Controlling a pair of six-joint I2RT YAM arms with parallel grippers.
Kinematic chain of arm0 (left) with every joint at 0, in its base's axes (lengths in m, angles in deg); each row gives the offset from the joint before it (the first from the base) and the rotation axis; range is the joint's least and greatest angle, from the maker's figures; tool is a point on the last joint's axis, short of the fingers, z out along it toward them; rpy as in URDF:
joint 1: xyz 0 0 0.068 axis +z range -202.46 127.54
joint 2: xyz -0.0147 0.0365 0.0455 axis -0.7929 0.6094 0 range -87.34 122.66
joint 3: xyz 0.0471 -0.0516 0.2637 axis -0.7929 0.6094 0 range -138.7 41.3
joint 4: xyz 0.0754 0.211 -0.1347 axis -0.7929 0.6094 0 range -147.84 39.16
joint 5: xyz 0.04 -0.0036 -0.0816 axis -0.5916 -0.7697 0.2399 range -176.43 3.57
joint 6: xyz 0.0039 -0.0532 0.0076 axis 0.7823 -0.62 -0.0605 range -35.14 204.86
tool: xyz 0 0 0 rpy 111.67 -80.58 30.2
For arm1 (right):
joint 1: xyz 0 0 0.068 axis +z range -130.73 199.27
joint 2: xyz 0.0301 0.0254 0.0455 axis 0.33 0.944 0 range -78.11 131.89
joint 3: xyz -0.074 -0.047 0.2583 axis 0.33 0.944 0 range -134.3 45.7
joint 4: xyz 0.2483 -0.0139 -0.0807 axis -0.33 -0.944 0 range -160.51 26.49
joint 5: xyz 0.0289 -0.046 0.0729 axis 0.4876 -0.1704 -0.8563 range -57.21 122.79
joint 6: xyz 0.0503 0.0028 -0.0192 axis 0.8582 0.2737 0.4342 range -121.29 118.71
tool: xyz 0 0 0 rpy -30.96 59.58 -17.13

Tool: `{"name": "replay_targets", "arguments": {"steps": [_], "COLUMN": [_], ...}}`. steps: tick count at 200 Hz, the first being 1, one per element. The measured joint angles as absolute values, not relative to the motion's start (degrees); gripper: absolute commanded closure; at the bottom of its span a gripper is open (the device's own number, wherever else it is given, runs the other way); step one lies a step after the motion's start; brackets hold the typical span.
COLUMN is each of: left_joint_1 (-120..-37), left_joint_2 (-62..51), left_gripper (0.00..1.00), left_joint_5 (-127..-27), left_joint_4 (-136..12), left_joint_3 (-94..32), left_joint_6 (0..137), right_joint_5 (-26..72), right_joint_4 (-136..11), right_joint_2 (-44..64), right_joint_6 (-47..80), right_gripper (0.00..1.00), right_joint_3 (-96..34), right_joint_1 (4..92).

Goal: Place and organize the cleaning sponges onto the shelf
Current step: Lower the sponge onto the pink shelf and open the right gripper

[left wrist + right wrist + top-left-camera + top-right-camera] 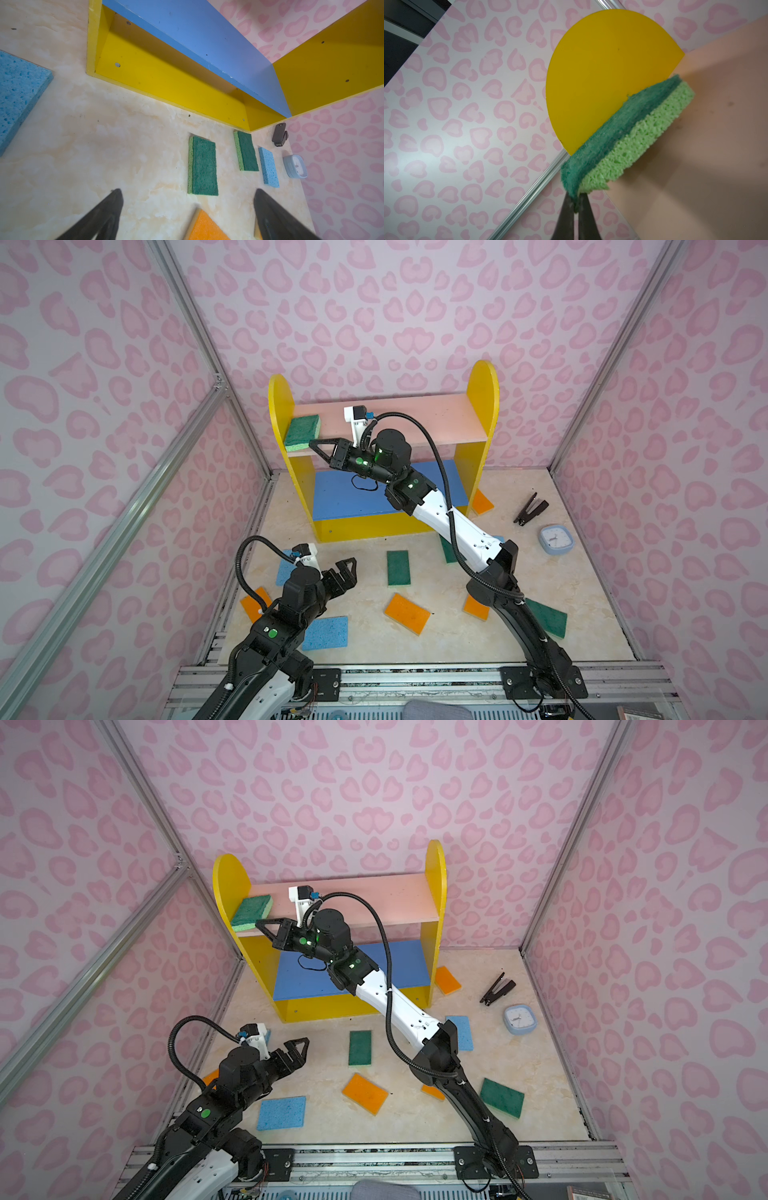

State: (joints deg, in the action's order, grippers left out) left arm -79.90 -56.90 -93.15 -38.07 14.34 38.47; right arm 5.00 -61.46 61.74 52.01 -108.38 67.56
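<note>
Up close, the right gripper (576, 202) pinches a corner of a green sponge (633, 133) lying on the pink upper board (415, 418) of the shelf (482, 414), at its left end. The left gripper (352, 571), jaws spread, hovers over the table (365, 639), where other sponges (398, 568) lie scattered.

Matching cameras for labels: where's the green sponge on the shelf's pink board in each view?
Top view: green sponge at the pink board's left end.
Top view: same spot.
Left wrist: not in view.
Right wrist: close up, corner in the right gripper's jaws.
Landmark: yellow side panel beside it.
</note>
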Motion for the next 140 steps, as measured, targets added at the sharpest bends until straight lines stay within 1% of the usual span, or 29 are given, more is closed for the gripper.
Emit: {"name": "replay_targets", "arguments": {"steps": [28, 37, 76, 104, 119, 140], "left_joint_1": [-79.90, -79.90, -79.90, -79.90, -79.90, -79.88], "left_joint_2": [-56.93, -56.93, -56.93, -57.04, -57.21, -57.32], "left_gripper": [0.01, 0.01, 0.01, 0.01, 0.01, 0.01], "left_joint_5": [-93.30, -93.33, -93.35, -93.35, -93.35, -93.37], "left_joint_4": [-38.09, -38.07, -38.07, -38.07, -38.05, -38.03], "left_joint_3": [14.21, 14.21, 14.21, 14.21, 14.21, 14.21], "left_joint_6": [38.58, 38.58, 38.58, 38.58, 38.58, 38.58], "right_joint_5": [4.83, 4.76, 4.83, 5.74, 5.94, 6.33], "right_joint_4": [-59.76, -59.19, -59.26, -60.37, -60.68, -61.94], "right_joint_2": [62.22, 62.37, 62.42, 62.28, 62.24, 61.98], "right_joint_6": [52.75, 52.99, 52.40, 51.03, 50.48, 49.96], "right_gripper": [0.97, 0.95, 0.81, 0.68, 0.65, 0.55], "right_joint_3": [-108.42, -108.42, -108.42, -108.42, -108.42, -108.36], "right_joint_1": [67.38, 67.32, 67.36, 67.63, 67.69, 67.87]}}
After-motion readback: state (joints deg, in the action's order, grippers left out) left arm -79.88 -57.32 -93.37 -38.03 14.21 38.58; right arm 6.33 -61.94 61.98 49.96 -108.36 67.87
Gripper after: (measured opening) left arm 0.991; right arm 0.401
